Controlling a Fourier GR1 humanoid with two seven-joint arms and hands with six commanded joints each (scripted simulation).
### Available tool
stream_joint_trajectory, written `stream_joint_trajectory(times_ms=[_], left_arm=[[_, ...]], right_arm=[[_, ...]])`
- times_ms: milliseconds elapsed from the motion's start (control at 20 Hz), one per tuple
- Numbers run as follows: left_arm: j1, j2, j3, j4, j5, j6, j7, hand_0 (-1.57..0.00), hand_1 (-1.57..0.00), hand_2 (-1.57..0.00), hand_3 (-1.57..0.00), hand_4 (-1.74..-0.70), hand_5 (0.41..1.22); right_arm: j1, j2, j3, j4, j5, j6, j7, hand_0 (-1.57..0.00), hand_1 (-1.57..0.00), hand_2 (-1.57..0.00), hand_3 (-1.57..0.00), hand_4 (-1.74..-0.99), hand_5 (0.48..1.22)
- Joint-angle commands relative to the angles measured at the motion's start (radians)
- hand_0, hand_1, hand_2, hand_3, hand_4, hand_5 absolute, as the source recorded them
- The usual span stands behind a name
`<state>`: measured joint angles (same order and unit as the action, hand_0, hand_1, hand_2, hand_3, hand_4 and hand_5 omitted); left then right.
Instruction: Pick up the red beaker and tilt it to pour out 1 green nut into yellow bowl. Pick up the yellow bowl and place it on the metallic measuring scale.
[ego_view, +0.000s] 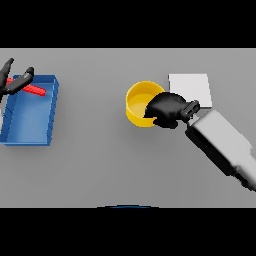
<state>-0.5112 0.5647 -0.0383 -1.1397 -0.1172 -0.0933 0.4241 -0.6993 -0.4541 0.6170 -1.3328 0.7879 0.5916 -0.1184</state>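
One yellow bowl (139, 102), my right hand (167, 109) curled over its rim. One scale (192, 87) just right of it, one blue bin (30, 131) far left, left hand (14, 82) spread open there over something red (36, 90).

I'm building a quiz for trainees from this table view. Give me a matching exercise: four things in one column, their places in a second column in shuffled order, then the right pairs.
Things:
1. yellow bowl
2. scale
3. red beaker
4. right hand

Places:
A. in the blue tray, at its far end
B. on the bowl's right rim
C. mid-table, just left of the scale
D. behind the right hand, right of the bowl

Pairs: 1-C, 2-D, 3-A, 4-B
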Motion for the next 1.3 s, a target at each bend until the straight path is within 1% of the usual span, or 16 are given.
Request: stream_joint_trajectory(times_ms=[0,50,100,150,200,300,350,500,650,700,750,800,1000,1050,1200,1250], left_arm=[[0.005,-0.002,-0.001,-0.01,0.005,-0.002,-0.005,0.0,0.0,0.0,0.0,-0.8,0.702],[0.003,0.002,-0.001,-0.01,0.005,-0.007,0.0,0.0,0.0,0.0,0.0,-0.8,0.704],[-0.001,-0.005,-0.002,-0.008,0.005,-0.002,0.002,0.0,0.0,0.0,0.0,-0.8,0.704],[0.002,-0.002,0.002,-0.01,0.01,-0.005,0.005,0.0,0.0,0.0,0.0,-0.81,0.703],[0.008,0.0,0.005,-0.023,0.016,-0.007,0.013,0.0,0.0,0.0,0.0,-0.81,0.71],[0.027,0.003,0.013,-0.044,0.031,-0.007,0.018,0.0,0.0,0.0,0.0,-0.83,0.723],[0.013,0.001,0.012,-0.04,0.03,-0.008,0.037,0.0,0.0,0.0,0.0,-0.83,0.728],[0.014,-0.004,0.007,-0.061,0.032,-0.004,0.062,0.0,0.0,0.0,0.0,-0.84,0.737],[0.034,-0.008,0.006,-0.075,0.03,0.006,0.07,0.0,0.0,0.0,0.0,-0.85,0.754],[0.033,-0.003,0.009,-0.078,0.034,0.002,0.087,0.0,0.0,0.0,0.0,-0.85,0.758],[0.034,-0.001,0.009,-0.089,0.038,-0.001,0.094,0.0,0.0,0.0,0.0,-0.85,0.76],[0.039,0.001,0.013,-0.095,0.039,0.004,0.095,0.0,0.0,0.0,0.0,-0.85,0.761],[0.03,0.001,0.009,-0.102,0.036,0.006,0.126,0.0,0.0,0.0,0.0,-0.86,0.779],[0.016,-0.009,0.0,-0.088,0.029,0.005,0.138,0.0,0.0,0.0,0.0,-0.86,0.784],[0.012,-0.008,-0.005,-0.078,0.016,0.01,0.121,0.0,0.0,0.0,0.0,-0.86,0.802],[0.019,-0.012,-0.009,-0.092,0.017,0.012,0.125,0.0,0.0,0.0,0.0,-0.86,0.804]], right_arm=[[0.015,-0.009,-0.002,-0.04,-0.007,0.017,0.013,-1.57,-1.57,-1.49,-1.18,-1.739,1.219],[0.015,-0.006,-0.012,-0.059,-0.012,0.025,0.032,-1.57,-1.57,-1.51,-1.18,-1.739,1.219],[0.015,-0.014,-0.026,-0.067,-0.016,0.028,0.049,-1.52,-1.57,-1.52,-1.18,-1.74,1.219],[0.009,-0.014,-0.039,-0.058,-0.015,0.031,0.082,-1.53,-1.57,-1.52,-1.18,-1.74,1.22],[0.0,-0.028,-0.053,-0.063,-0.019,0.035,0.09,-1.54,-1.57,-1.49,-1.19,-1.74,1.22],[-0.006,-0.062,-0.081,-0.04,-0.016,-0.004,0.072,-1.55,-1.57,-1.5,-1.17,-1.741,1.22],[-0.018,-0.067,-0.094,-0.024,-0.016,-0.022,0.073,-1.55,-1.57,-1.52,-1.17,-1.741,1.22],[-0.04,-0.094,-0.12,0.064,0.001,-0.095,0.041,-1.56,-1.57,-1.54,-1.15,-1.741,1.221],[-0.067,-0.097,-0.139,0.157,0.011,-0.143,0.045,-1.57,-1.57,-1.55,-1.16,-1.741,1.221],[-0.069,-0.107,-0.146,0.181,0.013,-0.158,0.027,-1.57,-1.57,-1.56,-1.15,-1.741,1.221],[-0.069,-0.116,-0.157,0.204,0.01,-0.168,0.026,-1.57,-1.57,-1.55,-1.15,-1.741,1.221],[-0.077,-0.104,-0.161,0.243,0.012,-0.185,0.039,-1.57,-1.57,-1.55,-1.15,-1.741,1.221],[-0.103,-0.088,-0.176,0.371,0.018,-0.246,0.008,-1.57,-1.57,-1.5,-1.18,-1.741,1.221],[-0.1,-0.085,-0.181,0.4,0.017,-0.264,0.002,-1.57,-1.57,-1.48,-1.21,-1.741,1.221],[-0.09,-0.079,-0.178,0.462,0.021,-0.288,-0.027,-1.57,-1.57,-1.41,-1.32,-1.741,1.221],[-0.096,-0.074,-0.184,0.479,0.017,-0.289,-0.016,-1.57,-1.57,-1.4,-1.34,-1.741,1.221]])
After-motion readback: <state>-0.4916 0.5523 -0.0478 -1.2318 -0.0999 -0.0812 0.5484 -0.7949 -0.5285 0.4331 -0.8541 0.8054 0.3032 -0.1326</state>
